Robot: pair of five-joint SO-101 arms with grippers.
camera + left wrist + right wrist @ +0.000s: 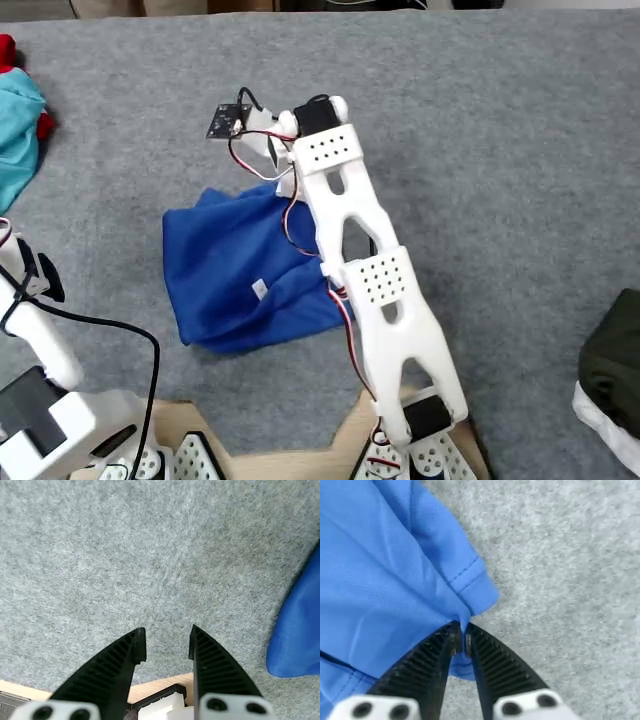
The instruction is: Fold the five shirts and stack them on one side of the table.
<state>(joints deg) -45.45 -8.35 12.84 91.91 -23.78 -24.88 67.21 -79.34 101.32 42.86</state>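
Note:
A blue shirt [245, 270] lies partly folded on the grey mat, left of the middle. My right arm [365, 270] stretches over it to its far edge. There the right gripper [461, 636] is shut on a fold of the blue shirt [385, 565], near a hemmed corner. My left gripper [166, 641] hangs open over bare mat with nothing between its fingers. A rounded edge of the blue shirt [300, 630] lies off to its side. The left arm [35, 330] sits at the near left corner.
A teal shirt [18, 130] with something red beside it lies at the far left edge. A dark green shirt [612, 360] on a white one [605, 425] sits at the right edge. Wooden arm bases [260, 465] line the near edge.

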